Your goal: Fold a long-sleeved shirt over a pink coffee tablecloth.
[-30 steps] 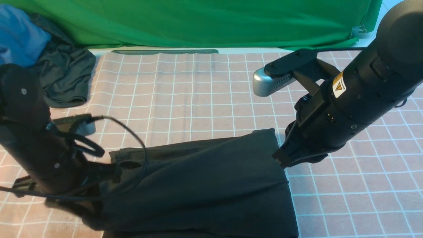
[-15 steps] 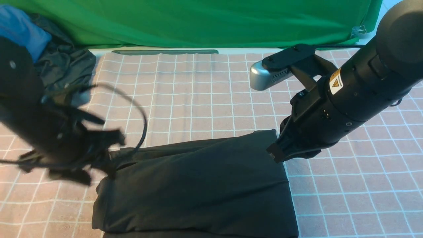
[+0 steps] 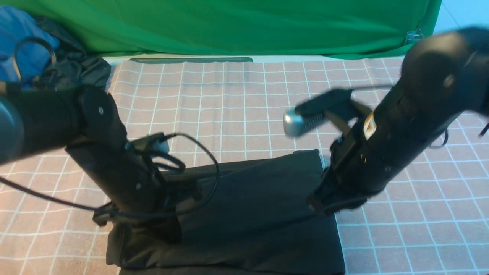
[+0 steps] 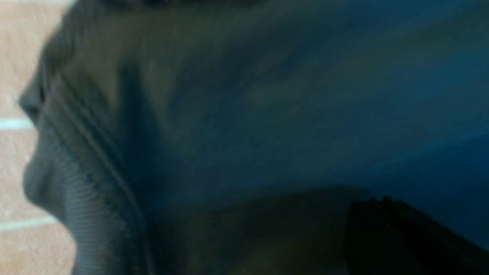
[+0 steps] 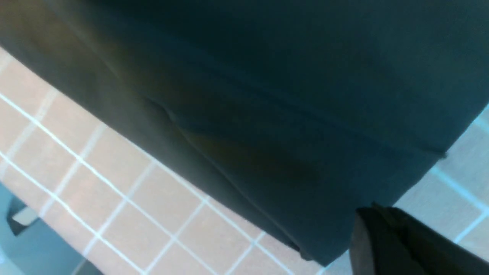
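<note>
Black long-sleeved shirt point(image 3: 252, 214) laid folded on the pink tablecloth point(image 3: 237, 107).
The left gripper point(image 3: 166, 229) is seen closed over its left part, the right gripper point(image 3: 318, 202) closed at its right edge.

A bright green cloth point(image 3: 237, 26) hangs across the back of the scene, softly creased, and spans almost the whole width. At its foot runs a narrow pale strip of counter point(image 3: 275, 58). On that strip, left of centre, lies a long, flat, dark grey-green bar point(image 3: 191, 59). Near the green cloth's right end sits a small clear clip point(image 3: 413, 36). In the far left corner a blue garment point(image 3: 23, 42) is bunched up, touching a crumpled dark grey garment point(image 3: 82, 67) just to its right.
</note>
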